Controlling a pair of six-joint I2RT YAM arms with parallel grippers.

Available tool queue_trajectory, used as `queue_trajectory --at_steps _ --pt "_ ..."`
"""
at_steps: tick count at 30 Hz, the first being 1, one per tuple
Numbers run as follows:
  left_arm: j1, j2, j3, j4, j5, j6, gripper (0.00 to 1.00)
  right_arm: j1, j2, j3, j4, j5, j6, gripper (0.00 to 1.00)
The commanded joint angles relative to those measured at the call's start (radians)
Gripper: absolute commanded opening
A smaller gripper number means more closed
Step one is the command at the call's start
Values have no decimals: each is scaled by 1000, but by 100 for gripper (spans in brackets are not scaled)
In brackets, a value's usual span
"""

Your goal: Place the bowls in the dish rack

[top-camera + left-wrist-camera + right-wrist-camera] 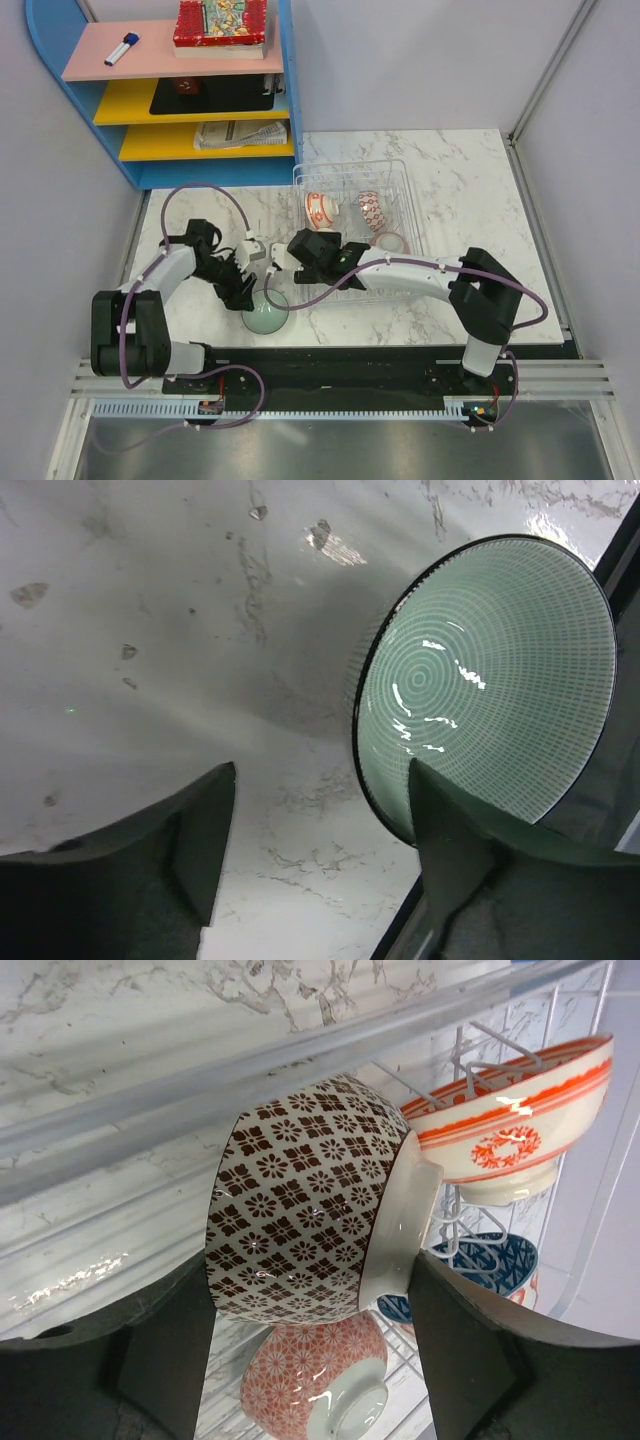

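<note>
A pale green bowl (pixel 265 315) (pixel 490 680) sits upright on the marble table near its front edge. My left gripper (pixel 243 293) (pixel 320 820) is open right beside it. The right finger (pixel 450 830) stands over the bowl's near rim, and the left finger is over bare table. My right gripper (pixel 300 250) (pixel 310 1300) is shut on a brown lattice bowl (pixel 310 1210) turned on its side, just over the clear dish rack (pixel 350 165) (pixel 300 1055). In the top view that bowl is hidden under the gripper. An orange-red floral bowl (pixel 322 208) (pixel 510 1130), a red-patterned bowl (pixel 372 208) (pixel 315 1380) and a blue bowl (pixel 495 1260) stand in the rack.
A blue shelf unit (pixel 200 100) with pink and yellow boards stands at the back left, holding a marker, a box and papers. Grey walls close in the table on both sides. My two arms come close together at the rack's front left corner.
</note>
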Motion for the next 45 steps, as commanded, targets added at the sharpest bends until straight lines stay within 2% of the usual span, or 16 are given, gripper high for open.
queue_trajectory --at_steps 1,3,4,9,11,12,13,17,18,20,21,22,33,37,42,45 --pt "-30 35 -14 -27 -30 67 67 9 24 3 143 68 -49 0" --pt "-31 43 -17 -27 -34 69 57 9 35 -3 149 67 -52 0" --pt "-31 51 -17 -25 -33 70 49 7 36 -8 152 65 -55 0" --pt "-36 66 -15 -28 -27 75 23 7 40 -40 151 56 -52 2" --pt "-36 68 -9 -28 -25 75 8 9 37 -48 136 33 -43 14" --pt "-36 66 -6 -27 -27 72 2 9 32 -50 119 24 -38 29" --pt "-36 63 1 -28 -27 69 2 9 29 -51 109 13 -31 37" --pt "-36 23 34 -28 -21 50 2 7 4 -46 57 -49 -18 52" --pt "-36 2 40 -28 -16 40 2 9 -11 -45 33 -62 -17 69" --pt "-36 -21 67 -27 -11 23 2 7 -28 -46 16 -94 -14 84" --pt "-36 -37 78 -28 -8 14 2 9 -45 -48 -5 -108 -18 95" --pt "-36 -43 99 -28 -5 6 2 7 -52 -51 -13 -123 -20 98" --pt "-33 -109 190 -24 12 -69 2 9 -128 -50 -52 -174 3 98" --pt "-33 -158 222 -11 50 -115 2 7 -171 -24 -49 -123 2 98" --pt "-31 -251 306 19 197 -183 2 7 -279 10 -55 -137 38 98" --pt "-31 -282 339 87 292 -239 2 -35 -351 64 -47 -230 178 98"
